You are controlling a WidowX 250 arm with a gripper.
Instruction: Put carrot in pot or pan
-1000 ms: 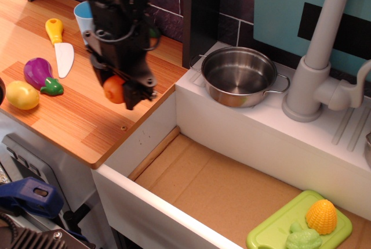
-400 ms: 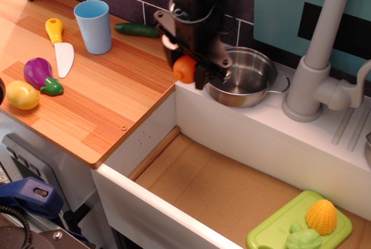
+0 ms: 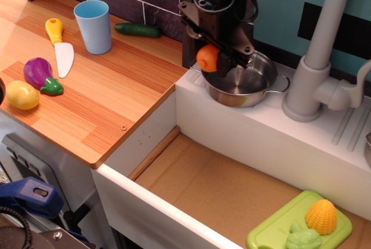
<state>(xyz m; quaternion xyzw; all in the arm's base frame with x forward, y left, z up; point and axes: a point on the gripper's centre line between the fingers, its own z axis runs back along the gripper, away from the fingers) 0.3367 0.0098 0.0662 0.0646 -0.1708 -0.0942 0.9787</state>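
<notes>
Pincer [image 3: 213, 58] clamped on carrot [image 3: 207, 58], hanging over steel pot's [image 3: 264, 89] left rim; centre it over the bowl, then let go low.

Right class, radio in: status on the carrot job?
Pincer shut on carrot. Carrot over pot's near-left rim, not yet inside. Pot holds nothing; path clear.

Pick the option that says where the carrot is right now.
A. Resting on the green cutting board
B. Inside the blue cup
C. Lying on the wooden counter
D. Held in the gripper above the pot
D: the gripper is shut on the carrot, held over the near rim of the pot.
</notes>
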